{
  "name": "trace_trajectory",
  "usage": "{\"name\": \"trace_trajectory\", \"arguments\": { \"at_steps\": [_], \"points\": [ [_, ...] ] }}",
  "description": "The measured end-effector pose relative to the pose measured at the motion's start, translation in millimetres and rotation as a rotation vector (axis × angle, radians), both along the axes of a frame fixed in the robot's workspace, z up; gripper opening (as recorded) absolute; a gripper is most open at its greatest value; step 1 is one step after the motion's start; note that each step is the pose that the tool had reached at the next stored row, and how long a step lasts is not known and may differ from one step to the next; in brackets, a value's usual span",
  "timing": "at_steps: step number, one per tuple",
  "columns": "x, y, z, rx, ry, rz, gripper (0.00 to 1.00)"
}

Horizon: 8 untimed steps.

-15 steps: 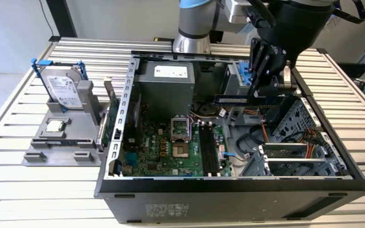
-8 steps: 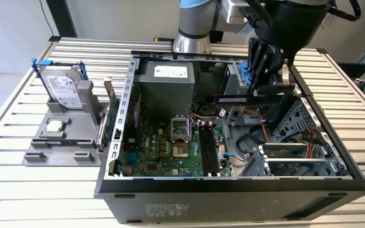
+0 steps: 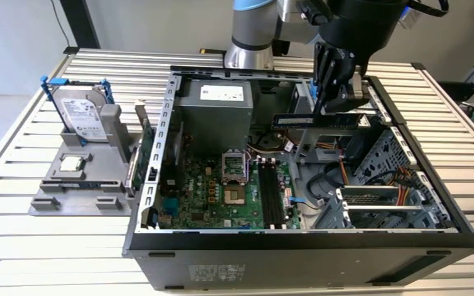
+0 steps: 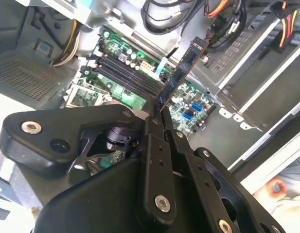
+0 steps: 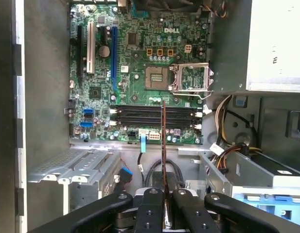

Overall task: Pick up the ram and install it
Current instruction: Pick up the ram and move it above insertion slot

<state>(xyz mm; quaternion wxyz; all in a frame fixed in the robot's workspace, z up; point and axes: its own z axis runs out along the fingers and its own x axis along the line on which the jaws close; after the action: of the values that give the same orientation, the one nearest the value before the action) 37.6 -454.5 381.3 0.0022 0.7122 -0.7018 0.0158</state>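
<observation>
Over the open computer case point(image 3: 303, 240), the gripper point(image 3: 342, 112) clamps the ram point(image 3: 299, 120); the hard drive point(image 3: 86, 114) stands outside it, on the exterior view's left.

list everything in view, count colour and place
computer case: one, black, open, on the slatted table
motherboard: one, green, inside the case
power supply: one, grey, inside the case
hard drive: one, silver with blue rails, upright in the stand
stand: one, grey, exterior view's left of the case
processor chip: one, silver, on the stand
ram: one, dark blue, held above the case
gripper: one, black, shut on the ram
arm: one, silver and blue, behind the case
</observation>
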Motion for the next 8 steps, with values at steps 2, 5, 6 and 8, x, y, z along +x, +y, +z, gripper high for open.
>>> {"name": "trace_trajectory", "arguments": {
  "at_steps": [2, 5, 6, 8],
  "points": [
    [0.0, 0.0, -0.1, -0.0003, -0.0001, 0.000, 0.00],
    [-0.1, 0.0, -0.1, -0.0003, 0.0000, 0.000, 0.00],
    [-0.1, 0.0, -0.1, -0.0003, 0.0000, 0.000, 0.00],
    [-0.1, 0.0, -0.1, -0.0003, 0.0000, 0.000, 0.00]
  ]
}}
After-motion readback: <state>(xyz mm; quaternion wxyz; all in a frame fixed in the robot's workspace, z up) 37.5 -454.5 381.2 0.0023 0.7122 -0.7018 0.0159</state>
